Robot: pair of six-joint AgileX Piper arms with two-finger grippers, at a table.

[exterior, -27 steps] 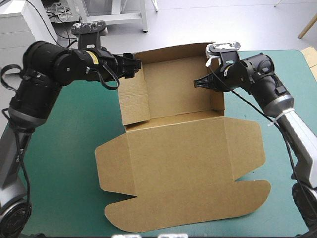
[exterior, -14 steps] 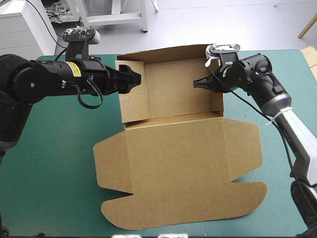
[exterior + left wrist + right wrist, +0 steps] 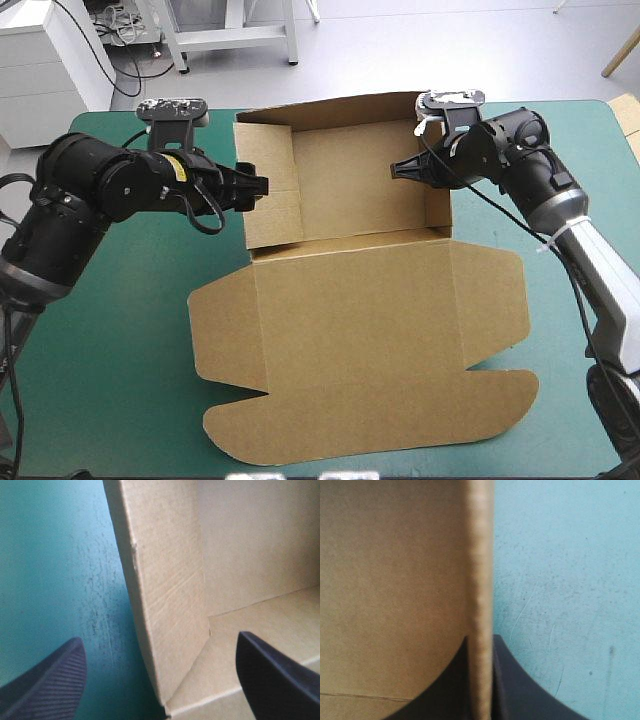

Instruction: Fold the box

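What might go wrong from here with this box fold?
The left claw is open astride the box's left wall, which looks bowed; closing carelessly might crease it or miss it. The right claw is shut on the right wall; a sideways pull may drag the whole box or bend that wall.
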